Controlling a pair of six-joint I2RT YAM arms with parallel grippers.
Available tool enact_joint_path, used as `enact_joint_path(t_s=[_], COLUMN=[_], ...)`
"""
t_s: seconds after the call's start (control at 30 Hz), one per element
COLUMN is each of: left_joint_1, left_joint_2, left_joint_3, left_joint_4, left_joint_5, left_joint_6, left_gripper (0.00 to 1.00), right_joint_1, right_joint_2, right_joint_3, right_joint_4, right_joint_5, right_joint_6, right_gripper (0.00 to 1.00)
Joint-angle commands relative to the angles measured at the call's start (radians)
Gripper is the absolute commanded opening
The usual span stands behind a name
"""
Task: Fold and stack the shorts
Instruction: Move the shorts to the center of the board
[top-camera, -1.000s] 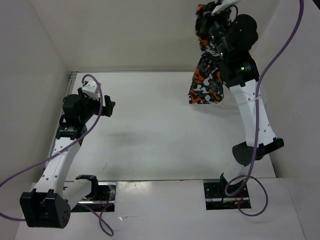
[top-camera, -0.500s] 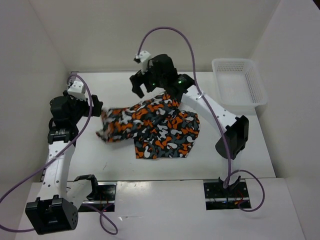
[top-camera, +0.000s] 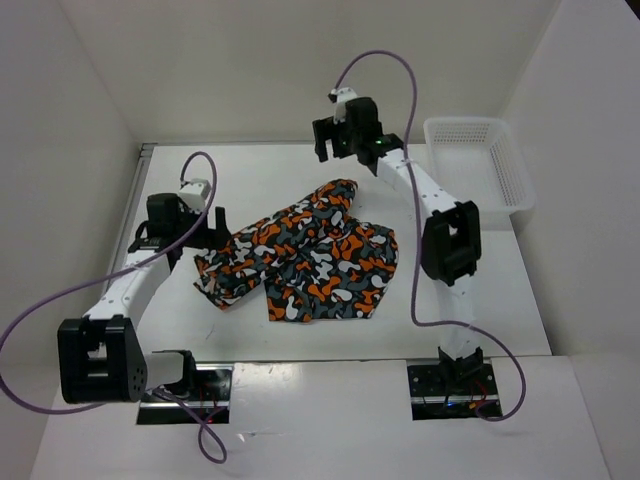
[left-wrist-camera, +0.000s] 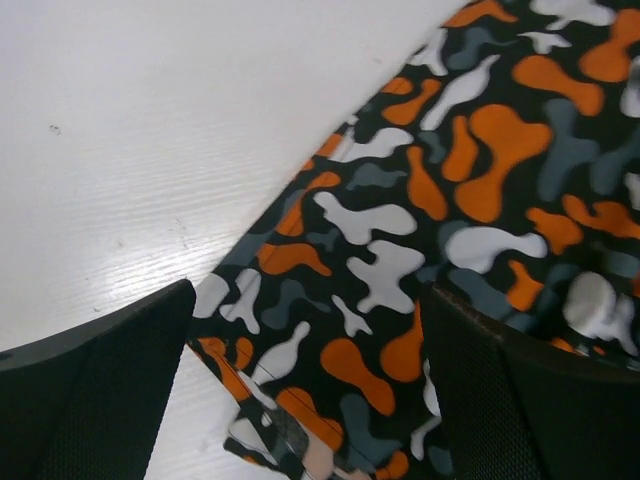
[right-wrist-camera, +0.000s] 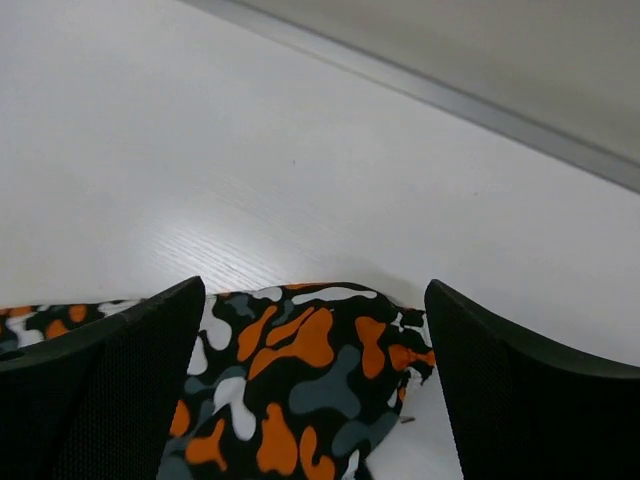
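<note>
A plain, pale-walled enclosure surrounds a white bench (top-camera: 290, 170) with a faint wood grain; a grey metal strip (right-wrist-camera: 450, 95) runs along its far edge. The shorts (top-camera: 310, 255) lie loosely spread and rumpled across the middle of the bench, one narrow end reaching toward the far side and the other trailing to the left.

The left claw (top-camera: 212, 228) hangs at the left end of the fabric, its fingers (left-wrist-camera: 100, 390) spread wide with the camouflage print showing between them and nothing pinched. The right claw (top-camera: 335, 140) hovers above the far tip of the shorts, also spread and holding nothing.

A white mesh basket (top-camera: 476, 165) sits at the far right corner, well apart from the shorts. The right arm's black elbow (top-camera: 450, 240) stands between basket and fabric, just beside the shorts' right edge. Purple cables (top-camera: 390, 60) loop over both arms.
</note>
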Motion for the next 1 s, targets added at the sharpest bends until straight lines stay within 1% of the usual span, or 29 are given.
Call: enact_joint_path(t_s=[0.0, 0.03, 0.07, 0.13, 0.17, 0.27, 0.4, 0.43, 0.47, 0.5, 0.57, 0.6, 0.63, 0.7, 0.73, 0.77, 0.8, 0.87, 0.9, 0.97], left_joint_1=[-0.004, -0.004, -0.004, -0.004, 0.005, 0.006, 0.015, 0.015, 0.015, 0.015, 0.015, 0.015, 0.015, 0.015, 0.015, 0.015, 0.015, 0.015, 0.015, 0.015], left_joint_2=[0.064, 0.092, 0.103, 0.123, 0.133, 0.143, 0.163, 0.163, 0.163, 0.154, 0.154, 0.141, 0.128, 0.109, 0.094, 0.085, 0.066, 0.034, 0.022, -0.01], left_joint_3=[-0.06, -0.077, -0.092, -0.122, -0.148, -0.213, -0.214, -0.214, -0.214, -0.214, -0.246, -0.26, -0.275, -0.297, -0.306, -0.306, -0.315, -0.324, -0.324, -0.324], left_joint_4=[0.143, 0.152, 0.152, 0.163, 0.174, 0.252, 0.192, 0.18, 0.16, 0.16, 0.151, 0.16, 0.187, 0.197, 0.197, 0.197, 0.197, 0.197, 0.197, 0.197], left_joint_5=[-0.105, -0.141, -0.152, -0.177, -0.191, -0.261, -0.217, -0.199, -0.157, -0.142, -0.12, -0.12, -0.12, -0.12, -0.12, -0.12, -0.12, -0.12, -0.12, -0.12], left_joint_6=[0.004, 0.004, 0.004, 0.004, 0.004, 0.004, 0.004, 0.004, 0.004, 0.004, 0.004, 0.004, 0.004, 0.004, 0.004, 0.004, 0.004, 0.004, 0.004, 0.004], left_gripper=[0.99, 0.99, 0.99, 0.99, 0.99, 0.99, 0.99, 0.97, 0.87, 0.81, 0.66, 0.38, 0.27, 0.14, 0.04, 0.0, 0.0, 0.0, 0.0, 0.0], right_joint_1=[0.013, 0.013, 0.013, 0.022, 0.022, 0.031, 0.04, 0.049, 0.059, 0.059, 0.085, 0.094, 0.112, 0.128, 0.137, 0.151, 0.151, 0.178, 0.178, 0.178], right_joint_2=[0.151, 0.174, 0.217, 0.252, 0.281, 0.314, 0.346, 0.355, 0.355, 0.355, 0.364, 0.374, 0.387, 0.4, 0.4, 0.409, 0.409, 0.4, 0.389, 0.378], right_joint_3=[0.087, 0.124, 0.138, 0.159, 0.16, 0.15, 0.108, 0.098, 0.098, 0.082, 0.071, 0.062, 0.061, 0.051, 0.051, 0.04, 0.029, -0.004, -0.015, -0.04], right_joint_4=[0.026, 0.026, 0.026, 0.036, 0.036, 0.036, 0.026, 0.017, 0.017, 0.008, 0.008, 0.008, 0.008, 0.008, 0.008, 0.008, -0.001, -0.001, -0.001, -0.001], right_joint_5=[0.028, 0.028, 0.028, 0.063, 0.084, 0.098, 0.109, 0.109, 0.094, 0.085, 0.056, 0.055, 0.055, 0.055, 0.055, 0.055, 0.055, 0.066, 0.075, 0.089], right_joint_6=[0.005, 0.005, 0.005, -0.006, -0.015, -0.024, -0.047, -0.047, -0.056, -0.057, -0.066, -0.066, -0.066, -0.066, -0.066, -0.066, -0.052, -0.04, -0.04, -0.029], right_gripper=[0.95, 0.95, 0.95, 0.97, 0.98, 0.98, 0.98, 0.98, 0.98, 0.98, 0.98, 0.98, 0.98, 0.83, 0.76, 0.6, 0.55, 0.49, 0.33, 0.17])
